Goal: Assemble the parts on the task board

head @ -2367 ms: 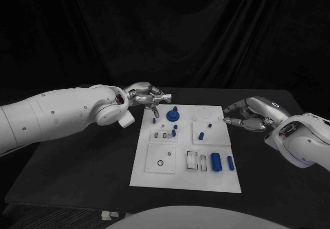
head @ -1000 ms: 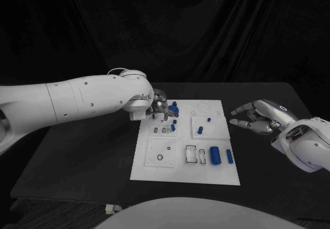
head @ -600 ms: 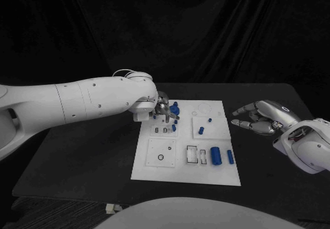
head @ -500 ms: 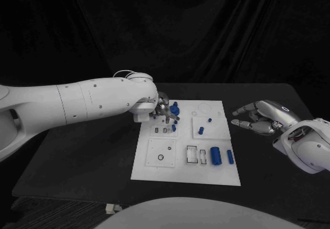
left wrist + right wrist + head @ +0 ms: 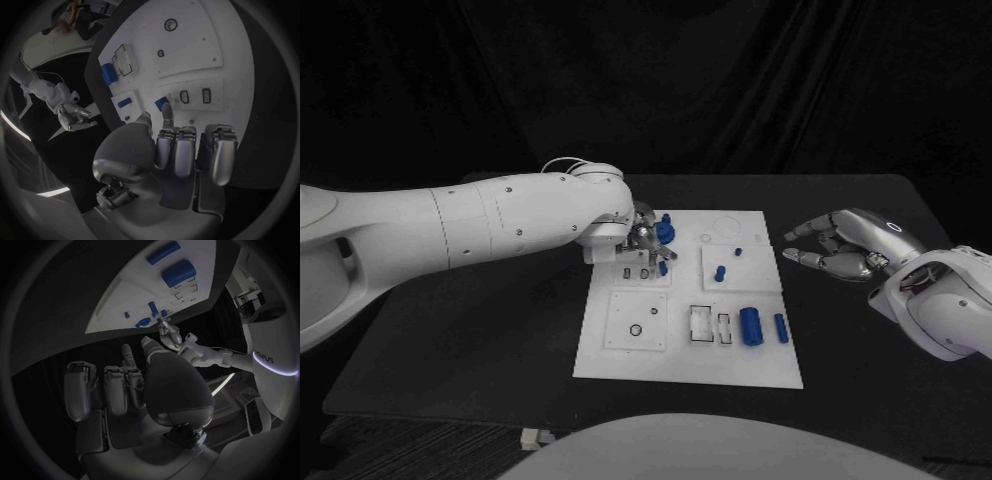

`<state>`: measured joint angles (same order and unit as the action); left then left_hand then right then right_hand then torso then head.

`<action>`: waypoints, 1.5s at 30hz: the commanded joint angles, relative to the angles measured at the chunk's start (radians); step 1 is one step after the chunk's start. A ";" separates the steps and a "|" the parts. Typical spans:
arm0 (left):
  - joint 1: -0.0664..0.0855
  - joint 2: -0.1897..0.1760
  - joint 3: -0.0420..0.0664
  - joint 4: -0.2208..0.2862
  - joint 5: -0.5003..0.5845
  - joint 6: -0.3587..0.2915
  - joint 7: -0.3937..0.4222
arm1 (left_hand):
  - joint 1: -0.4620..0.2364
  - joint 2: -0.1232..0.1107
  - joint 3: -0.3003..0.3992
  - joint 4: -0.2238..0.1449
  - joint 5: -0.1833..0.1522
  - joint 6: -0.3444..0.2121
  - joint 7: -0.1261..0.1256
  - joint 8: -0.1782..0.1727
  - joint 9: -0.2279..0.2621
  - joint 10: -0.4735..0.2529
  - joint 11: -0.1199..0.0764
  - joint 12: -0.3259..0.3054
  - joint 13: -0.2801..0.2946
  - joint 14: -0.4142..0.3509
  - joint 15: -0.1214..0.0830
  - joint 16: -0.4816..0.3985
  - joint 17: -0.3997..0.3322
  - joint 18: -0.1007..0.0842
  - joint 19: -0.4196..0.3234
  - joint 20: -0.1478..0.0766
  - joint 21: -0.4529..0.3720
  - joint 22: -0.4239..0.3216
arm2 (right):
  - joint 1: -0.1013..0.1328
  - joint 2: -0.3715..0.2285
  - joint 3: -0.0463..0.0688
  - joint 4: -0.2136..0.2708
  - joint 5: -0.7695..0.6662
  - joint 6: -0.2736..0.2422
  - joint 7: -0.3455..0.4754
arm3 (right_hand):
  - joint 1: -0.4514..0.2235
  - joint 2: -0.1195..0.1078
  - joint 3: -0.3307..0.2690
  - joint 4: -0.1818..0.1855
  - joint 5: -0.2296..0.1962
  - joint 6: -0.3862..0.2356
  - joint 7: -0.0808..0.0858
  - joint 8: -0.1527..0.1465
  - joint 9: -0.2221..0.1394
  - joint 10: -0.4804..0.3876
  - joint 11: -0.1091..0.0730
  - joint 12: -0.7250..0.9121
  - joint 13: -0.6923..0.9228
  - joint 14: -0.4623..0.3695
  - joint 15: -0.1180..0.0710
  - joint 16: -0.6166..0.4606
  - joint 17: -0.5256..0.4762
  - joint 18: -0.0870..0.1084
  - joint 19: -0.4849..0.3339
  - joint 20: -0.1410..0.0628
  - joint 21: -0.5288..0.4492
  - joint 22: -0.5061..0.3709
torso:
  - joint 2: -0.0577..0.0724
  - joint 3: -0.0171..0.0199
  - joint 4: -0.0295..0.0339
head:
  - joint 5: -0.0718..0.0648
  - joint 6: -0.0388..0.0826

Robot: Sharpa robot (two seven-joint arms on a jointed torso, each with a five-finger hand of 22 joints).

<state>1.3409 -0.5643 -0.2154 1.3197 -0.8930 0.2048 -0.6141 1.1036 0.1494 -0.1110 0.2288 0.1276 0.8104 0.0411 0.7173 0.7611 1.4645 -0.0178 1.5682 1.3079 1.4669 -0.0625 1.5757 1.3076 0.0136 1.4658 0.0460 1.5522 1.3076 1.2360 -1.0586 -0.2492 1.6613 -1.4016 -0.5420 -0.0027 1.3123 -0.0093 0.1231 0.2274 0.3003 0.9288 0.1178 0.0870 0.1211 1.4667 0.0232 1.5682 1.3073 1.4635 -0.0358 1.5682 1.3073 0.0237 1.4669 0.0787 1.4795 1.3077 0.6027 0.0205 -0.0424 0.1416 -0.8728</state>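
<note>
the left hand (image 5: 643, 238) is down over the far-left part of the white task board (image 5: 689, 370), its fingers (image 5: 166, 116) reaching toward a small blue peg (image 5: 161, 103) that stands just beyond their tips, beside two small dark slots (image 5: 194, 96). from the left wrist view the thumb and one finger are close together near that peg, the other fingers curled beside them, but whether they already pinch it i cannot tell. a larger blue knob-like part (image 5: 662, 230) sits just past the hand on the board's far side.

the right hand (image 5: 842, 245) hovers off the board's right edge, apart from every part, thumb and index finger nearly closed together, the other fingers curled, and holding nothing.

other blue parts lie further from the left hand: a short peg (image 5: 720, 271) mid-board, and toward the near edge a fat blue cylinder (image 5: 753, 326) with a thinner blue pin (image 5: 782, 328) beside it.

my reading is that the step in hand is picking or seating the small peg by the slots. the next move likely calls for a firm, fine pinch on that peg, kept upright, then a straight push into its seat without nudging the neighbouring knob.
</note>
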 commanded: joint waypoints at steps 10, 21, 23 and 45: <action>-0.011 0.006 0.001 -0.006 -0.001 0.008 0.011 | -0.011 -0.007 0.006 -0.015 -0.022 0.016 -0.002 0.002 0.068 0.106 -0.010 0.003 0.263 0.104 -0.011 -0.005 0.263 0.002 0.065 -0.007 -0.011 0.207 | -0.008 0.006 0.001 -0.006 -0.001 -0.025 0.006 | 0.005 -0.001 0.004 0.002 0.003 0.011 0.002 -0.003 -0.001 0.104 0.004 0.003 0.263 0.107 0.000 0.003 0.263 0.001 0.050 -0.004 0.002 0.231 | -0.002 0.0004 0.0014 | -0.005 0.000; -0.021 0.015 0.001 -0.016 -0.001 0.003 0.025 | -0.010 -0.004 0.023 -0.032 -0.011 0.001 0.007 -0.069 0.081 0.106 -0.002 0.003 0.263 0.104 -0.006 -0.005 0.263 0.002 0.063 -0.003 -0.014 0.205 | -0.012 0.011 0.001 -0.012 -0.001 -0.026 0.007 | 0.004 -0.002 0.004 0.003 0.003 0.012 0.002 -0.003 -0.001 0.104 0.004 0.003 0.263 0.107 0.000 0.003 0.263 0.000 0.050 -0.004 0.002 0.232 | -0.003 0.0004 0.0019 | -0.005 0.000; -0.025 0.018 0.001 -0.020 -0.001 0.000 0.028 | -0.007 -0.003 0.027 -0.036 -0.006 0.005 0.008 -0.078 0.082 0.106 -0.001 0.003 0.263 0.104 -0.004 -0.005 0.263 0.002 0.063 -0.002 -0.014 0.205 | -0.012 0.011 0.001 -0.013 -0.001 -0.027 0.006 | 0.004 -0.002 0.004 0.003 0.003 0.012 0.002 -0.003 -0.001 0.104 0.004 0.003 0.263 0.107 0.000 0.003 0.263 0.000 0.050 -0.004 0.002 0.232 | -0.004 0.0006 0.0030 | -0.007 0.000; -0.043 0.034 0.001 -0.042 -0.001 -0.023 0.059 | 0.048 -0.003 0.108 -0.116 0.115 0.042 0.004 -0.181 0.119 0.106 -0.003 0.003 0.263 0.104 -0.004 -0.005 0.263 0.005 0.056 0.000 -0.021 0.198 | -0.013 0.013 0.001 -0.017 -0.001 -0.026 0.001 | 0.004 -0.002 0.004 0.004 0.002 0.014 0.002 -0.003 -0.002 0.104 0.005 0.003 0.263 0.107 0.001 0.003 0.263 0.001 0.048 -0.003 -0.001 0.230 | -0.004 -0.0008 0.0028 | -0.015 0.000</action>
<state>1.3000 -0.5324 -0.2155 1.2768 -0.8945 0.1937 -0.5817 1.1426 0.1447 -0.0096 0.1134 0.2358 0.8452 0.0448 0.5402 0.8776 1.4682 -0.0213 1.5682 1.3079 1.4669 -0.0696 1.5757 1.3074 0.0138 1.4657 0.0462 1.5366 1.3074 1.2260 -1.0456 -0.2492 1.6448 -1.4015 -0.5542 0.0020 1.3123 -0.0093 0.1230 0.2275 0.3013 0.9361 0.1179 0.0870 0.1206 1.4667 0.0232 1.5682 1.3073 1.4635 -0.0358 1.5682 1.3073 0.0237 1.4669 0.0787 1.4795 1.3076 0.5988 0.0194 -0.0400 0.1284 -0.8729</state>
